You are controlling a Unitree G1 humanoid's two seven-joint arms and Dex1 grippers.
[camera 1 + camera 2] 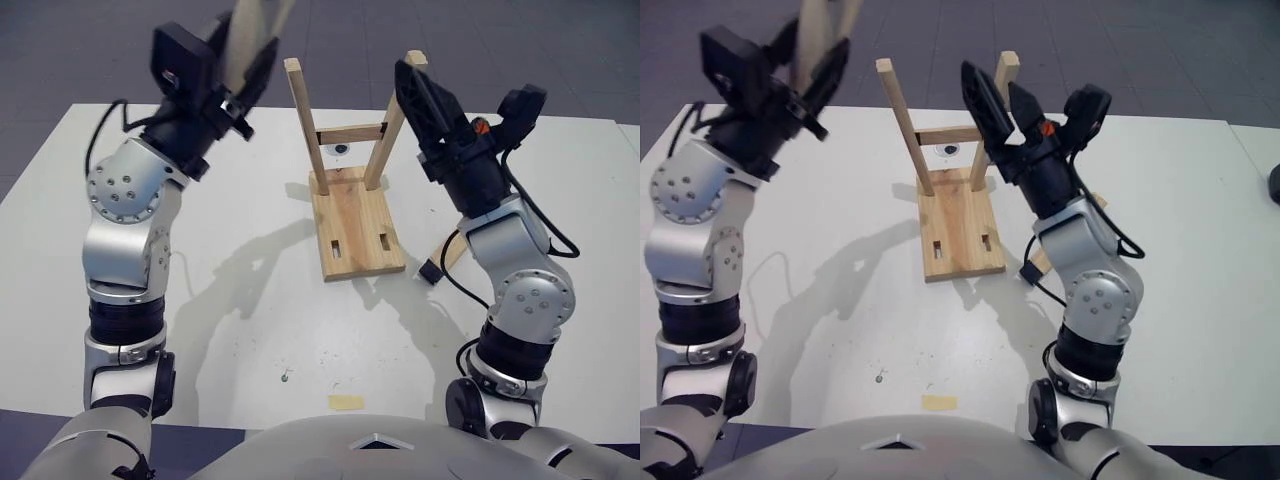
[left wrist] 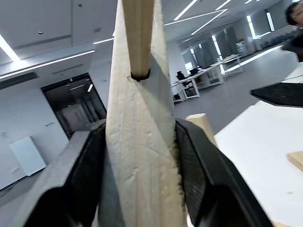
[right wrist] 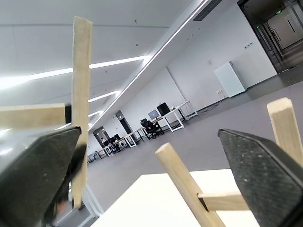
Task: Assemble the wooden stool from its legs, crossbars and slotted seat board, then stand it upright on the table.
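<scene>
The left gripper (image 1: 243,78) was clenched on a wooden leg (image 1: 248,35) held between its fingers, above the white table (image 1: 250,330). The slotted seat board (image 1: 355,225) lay flat, carrying two upright legs (image 1: 305,120) and a crossbar (image 1: 350,132). The right gripper (image 1: 1002,108) hung spread open, one leg just beyond its fingertips.

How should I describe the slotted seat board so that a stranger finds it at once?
Near the middle of the white table lies the seat board, flat. Two legs joined by a crossbar stand in its far end, and two empty slots show near its front. It is the only flat board; the other wood is sticks.
</scene>
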